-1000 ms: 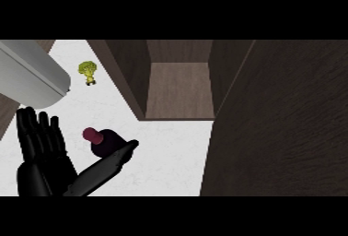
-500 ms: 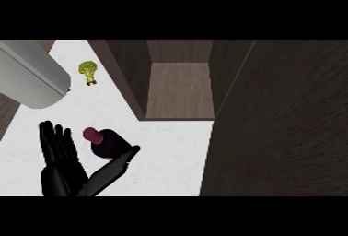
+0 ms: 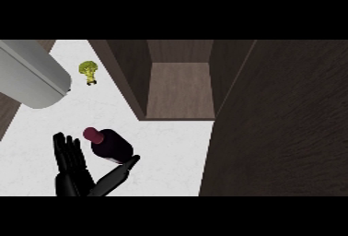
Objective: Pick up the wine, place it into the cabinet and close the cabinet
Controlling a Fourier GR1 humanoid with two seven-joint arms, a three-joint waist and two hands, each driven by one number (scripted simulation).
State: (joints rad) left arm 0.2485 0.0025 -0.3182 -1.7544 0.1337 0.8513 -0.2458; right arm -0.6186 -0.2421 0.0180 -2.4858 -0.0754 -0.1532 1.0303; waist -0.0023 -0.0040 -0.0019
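Observation:
The wine bottle (image 3: 112, 145), dark with a maroon cap, stands on the white counter (image 3: 170, 152) left of the cabinet. My left hand (image 3: 78, 177) comes in from the lower edge just left of the bottle. It is open, with its fingers (image 3: 68, 152) straight beside the bottle and its thumb (image 3: 122, 168) stretched out below the bottle's base. The bottle sits in the gap between fingers and thumb; contact cannot be told. The dark wood cabinet (image 3: 180, 90) stands open, its shelf bare. Its door (image 3: 285, 129) swings out at the right. My right hand is out of view.
A green broccoli floret (image 3: 88, 70) lies on the counter at the back left. A big grey cylinder (image 3: 31, 76) fills the upper left corner. The cabinet's left wall (image 3: 125, 78) rises between the bottle and the shelf.
My left hand has sunk toward the lower edge and shifted right, bringing the thumb under the bottle's base. The bottle has stayed where it was.

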